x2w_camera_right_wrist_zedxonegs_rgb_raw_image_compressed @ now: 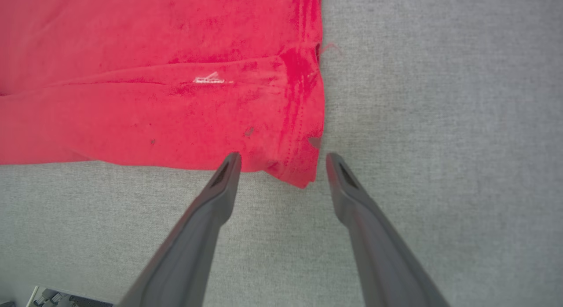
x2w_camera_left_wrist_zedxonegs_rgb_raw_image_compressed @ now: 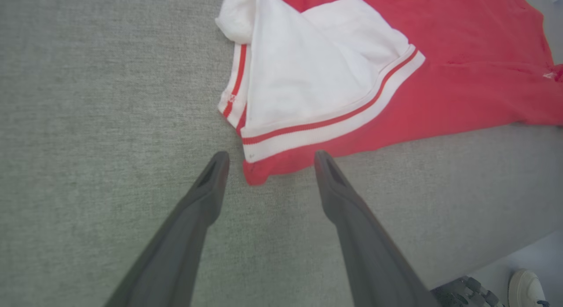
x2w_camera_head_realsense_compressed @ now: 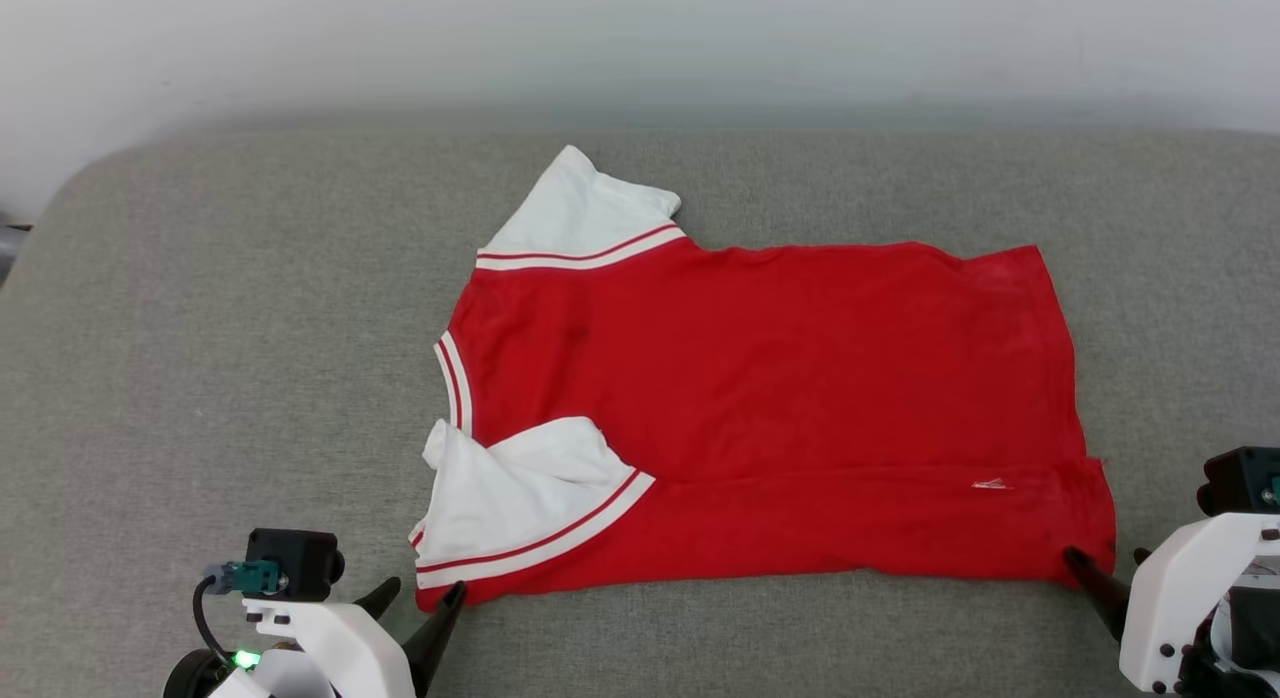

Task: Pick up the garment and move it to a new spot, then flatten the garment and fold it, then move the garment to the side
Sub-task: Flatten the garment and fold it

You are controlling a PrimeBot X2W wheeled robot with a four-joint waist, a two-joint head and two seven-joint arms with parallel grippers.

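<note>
Red garment (x2w_camera_head_realsense_compressed: 760, 378) lies flat mid-counter (x2w_camera_head_realsense_compressed: 200, 328), grey fabric, collar left. Left gripper (x2w_camera_left_wrist_zedxonegs_rgb_raw_image_compressed: 270, 155) jaws spread around the sleeve-side corner. Right gripper (x2w_camera_right_wrist_zedxonegs_rgb_raw_image_compressed: 283, 157) jaws spread around the hem corner. Right wrist view adds dark specks near the hem logo (x2w_camera_right_wrist_zedxonegs_rgb_raw_image_compressed: 209, 79).

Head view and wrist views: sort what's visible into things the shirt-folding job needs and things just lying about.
Job:
red T-shirt with white striped-trim sleeves, spread out
left gripper, jaws open at its sleeve-end corner
right gripper, jaws open at its hem corner
grey fabric surface under it

Lying about:
white shoe toe, left wrist view's lower right
dark knobbly part beside it, unidentifiable
</note>
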